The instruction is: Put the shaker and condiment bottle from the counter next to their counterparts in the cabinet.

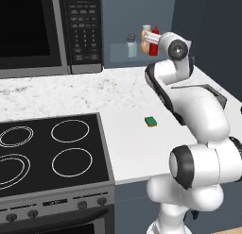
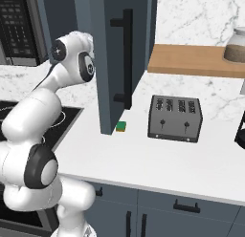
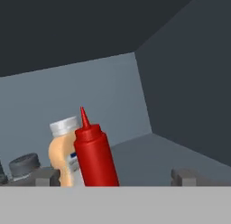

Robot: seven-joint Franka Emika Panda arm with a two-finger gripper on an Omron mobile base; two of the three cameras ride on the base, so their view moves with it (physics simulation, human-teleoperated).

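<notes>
We see the cabinet (image 1: 189, 11) niche with the arm reaching into it, the gripper (image 1: 150, 37) at the shelf. The orange-tan bottle (image 3: 61, 155) stands upright; the condiment bottle (image 3: 94, 155) stands upright just beside it, on its right in the hand view and nearer the hand. A grey shaker cap (image 3: 25, 165) shows further left. The fingertips (image 3: 182, 177) sit spread wide; the red bottle lies between them, closer to the left one. We cannot tell whether either touches it. We judge a straight pull-back must clear it.
</notes>
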